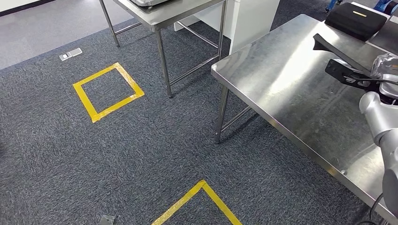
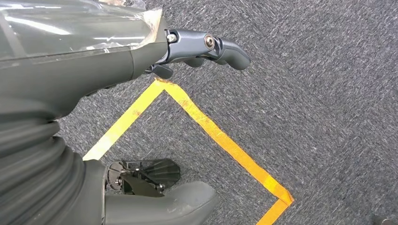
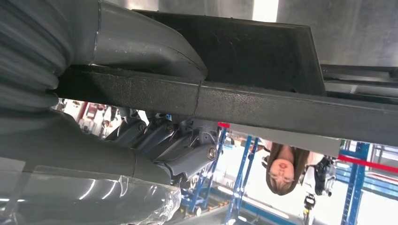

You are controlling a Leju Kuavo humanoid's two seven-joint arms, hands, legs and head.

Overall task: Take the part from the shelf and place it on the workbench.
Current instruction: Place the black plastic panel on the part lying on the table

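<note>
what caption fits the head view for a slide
Robot hand on the right holds a long black part above the steel workbench, beside yellow tape squares on grey carpet.

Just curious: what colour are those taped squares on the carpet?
Yellow tape, clearest in the head view.

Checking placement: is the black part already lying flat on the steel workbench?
No, in the head view the black part is held above the steel workbench by the right hand.

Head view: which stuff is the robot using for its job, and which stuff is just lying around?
For the job:
black part, held by the right robot hand
steel workbench

Just lying about:
yellow tape squares
black case
second steel table
</note>
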